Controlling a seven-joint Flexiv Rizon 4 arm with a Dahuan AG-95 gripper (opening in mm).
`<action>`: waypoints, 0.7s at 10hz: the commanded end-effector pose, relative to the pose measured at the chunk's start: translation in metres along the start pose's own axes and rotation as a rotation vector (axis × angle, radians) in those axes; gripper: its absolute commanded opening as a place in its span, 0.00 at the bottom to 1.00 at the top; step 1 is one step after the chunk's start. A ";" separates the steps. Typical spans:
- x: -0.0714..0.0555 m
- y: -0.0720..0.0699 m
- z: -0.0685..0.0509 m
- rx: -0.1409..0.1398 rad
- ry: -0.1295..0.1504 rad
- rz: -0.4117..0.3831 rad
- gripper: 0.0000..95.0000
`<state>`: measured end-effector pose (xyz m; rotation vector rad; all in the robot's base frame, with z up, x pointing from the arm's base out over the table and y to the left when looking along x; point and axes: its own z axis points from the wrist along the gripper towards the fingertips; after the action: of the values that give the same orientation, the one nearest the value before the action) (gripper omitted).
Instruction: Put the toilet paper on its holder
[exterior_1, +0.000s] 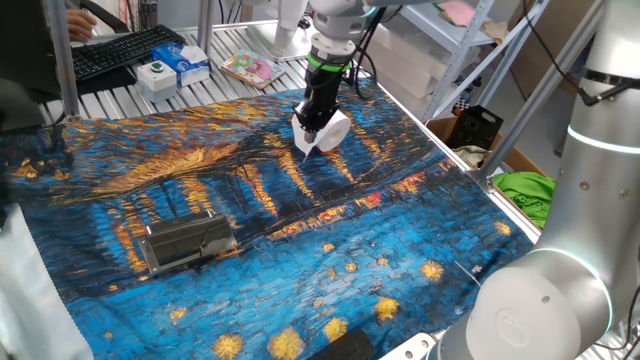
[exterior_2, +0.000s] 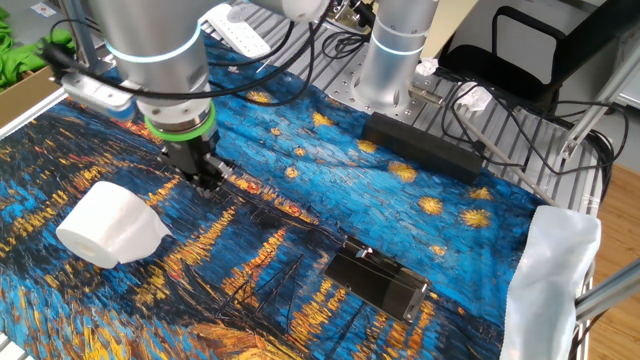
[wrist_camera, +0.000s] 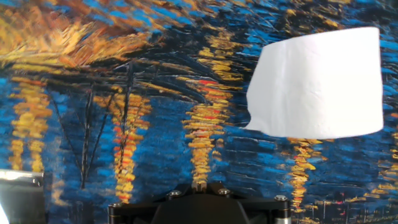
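Toilet paper (exterior_2: 110, 229) lies just beside the closed jaws.

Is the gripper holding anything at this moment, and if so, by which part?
Nothing is held. The gripper is shut and empty; the toilet paper lies apart beside it on the cloth.
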<state>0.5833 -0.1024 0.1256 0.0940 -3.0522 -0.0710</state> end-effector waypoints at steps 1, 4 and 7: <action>0.004 0.000 0.000 0.004 -0.010 0.010 0.00; 0.004 0.000 0.000 0.001 -0.017 0.017 0.00; 0.004 0.000 0.000 0.001 -0.030 0.016 0.00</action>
<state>0.5812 -0.1029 0.1260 0.0766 -3.0920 -0.0772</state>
